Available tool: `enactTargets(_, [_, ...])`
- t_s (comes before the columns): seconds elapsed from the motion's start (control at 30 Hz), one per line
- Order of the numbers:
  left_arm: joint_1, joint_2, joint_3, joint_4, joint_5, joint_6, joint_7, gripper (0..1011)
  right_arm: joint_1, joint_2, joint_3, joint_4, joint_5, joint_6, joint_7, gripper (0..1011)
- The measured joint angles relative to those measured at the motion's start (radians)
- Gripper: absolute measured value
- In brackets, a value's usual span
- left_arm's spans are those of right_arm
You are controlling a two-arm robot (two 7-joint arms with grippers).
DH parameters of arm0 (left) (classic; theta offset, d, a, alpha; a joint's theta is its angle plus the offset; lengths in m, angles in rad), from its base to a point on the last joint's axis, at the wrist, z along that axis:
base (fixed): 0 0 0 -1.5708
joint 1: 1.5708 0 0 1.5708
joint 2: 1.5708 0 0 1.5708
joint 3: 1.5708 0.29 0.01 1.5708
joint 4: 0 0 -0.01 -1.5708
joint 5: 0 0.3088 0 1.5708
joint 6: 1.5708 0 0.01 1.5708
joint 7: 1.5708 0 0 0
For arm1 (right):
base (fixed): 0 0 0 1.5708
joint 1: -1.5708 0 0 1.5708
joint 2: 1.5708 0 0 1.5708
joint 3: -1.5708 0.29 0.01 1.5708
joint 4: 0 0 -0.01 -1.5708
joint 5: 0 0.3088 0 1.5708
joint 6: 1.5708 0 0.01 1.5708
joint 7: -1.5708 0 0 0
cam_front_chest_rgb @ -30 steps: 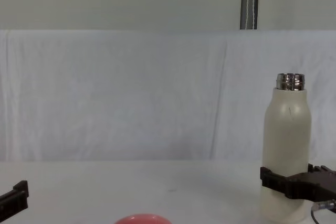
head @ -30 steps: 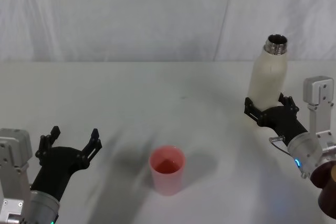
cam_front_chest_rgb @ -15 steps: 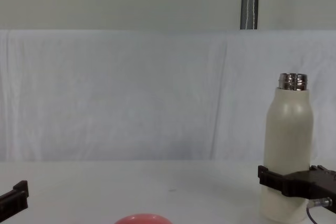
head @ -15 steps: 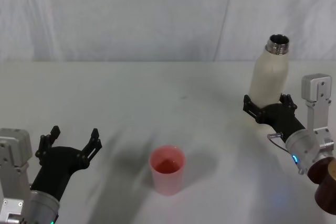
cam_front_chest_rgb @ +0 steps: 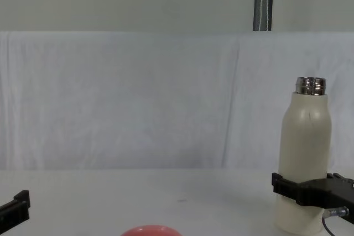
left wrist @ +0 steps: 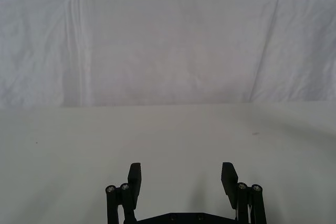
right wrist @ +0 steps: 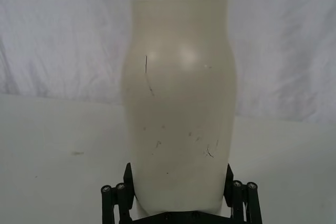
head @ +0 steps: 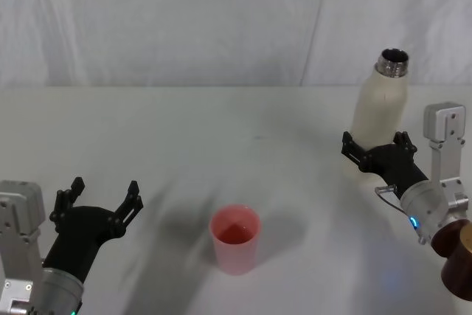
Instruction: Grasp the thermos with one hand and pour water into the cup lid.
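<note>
The right gripper (head: 377, 154) clamps the tall cream-white thermos (head: 377, 119) low at far right, best lifted upright before tilting over the small pink cup lid (head: 235, 237) near centre, while the left gripper (head: 99, 198) waits spread wide near left.

1. Looked over everything, no readable text, labels, brand names or numbers anywhere.
2. The thermos (right wrist: 178, 93) is plain cream-white, just a few thin scuff marks on its body, no logo or print.
3. The cup lid (head: 235, 239) is plain pink, nothing written on it.
</note>
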Motion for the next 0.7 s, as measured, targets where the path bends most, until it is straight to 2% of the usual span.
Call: enactTargets(0.7, [0.000, 0.000, 0.000, 0.000, 0.000, 0.000, 0.000, 1001, -0.002, 0.002, 0.000, -0.004, 0.000, 0.002, -0.001, 958])
